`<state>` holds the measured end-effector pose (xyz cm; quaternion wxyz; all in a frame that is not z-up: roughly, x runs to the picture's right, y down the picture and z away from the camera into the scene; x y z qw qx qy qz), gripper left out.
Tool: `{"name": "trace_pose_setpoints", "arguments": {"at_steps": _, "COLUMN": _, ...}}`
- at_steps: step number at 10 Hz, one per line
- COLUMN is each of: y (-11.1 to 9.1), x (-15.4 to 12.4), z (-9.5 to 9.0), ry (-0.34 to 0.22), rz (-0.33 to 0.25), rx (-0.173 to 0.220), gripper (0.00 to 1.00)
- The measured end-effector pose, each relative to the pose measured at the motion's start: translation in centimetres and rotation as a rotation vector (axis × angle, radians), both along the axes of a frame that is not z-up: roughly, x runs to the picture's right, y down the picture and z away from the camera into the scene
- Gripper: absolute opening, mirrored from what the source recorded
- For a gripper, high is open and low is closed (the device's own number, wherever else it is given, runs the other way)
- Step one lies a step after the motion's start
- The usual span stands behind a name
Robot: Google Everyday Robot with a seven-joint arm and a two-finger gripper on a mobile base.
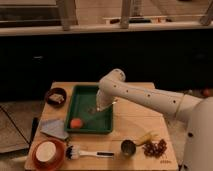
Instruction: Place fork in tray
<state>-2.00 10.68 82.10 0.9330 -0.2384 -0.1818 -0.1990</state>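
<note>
Green tray sits beneath the tool, which hangs over its middle.

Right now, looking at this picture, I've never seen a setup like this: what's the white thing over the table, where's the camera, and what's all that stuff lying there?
The white thing is a robot arm on a mobile base, reaching in from the picture's right. Its gripper, the clamp at its tip, hangs over the middle of the dark green tray. One camera looks down on the wooden table; where it is mounted is not known. In the tray lies a small orange round thing. Around the tray: a dark bowl, a grey cloth, an orange-brown plate, a white-headed brush and a cup. Whether the gripper holds the fork, I cannot tell.
</note>
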Motion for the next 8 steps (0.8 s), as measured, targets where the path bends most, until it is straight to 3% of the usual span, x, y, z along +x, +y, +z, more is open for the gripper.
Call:
{"name": "trace_pose_setpoints", "arguments": {"at_steps": 4, "y": -0.32, "x": -0.38, "z": -0.51, "ry": -0.005, "rz": -0.013, "rx": 0.014, "gripper": 0.63}}
{"name": "trace_pose_setpoints", "arguments": {"at_steps": 6, "y": -0.46, "x": -0.46, "z": -0.69, "ry": -0.004, "rz": -0.017, "rx": 0.017, "gripper": 0.79}}
{"name": "trace_pose_setpoints", "arguments": {"at_steps": 8, "y": -0.54, "x": -0.58, "z": -0.77, "ry": -0.005, "rz": -0.021, "rx": 0.018, "gripper": 0.8}}
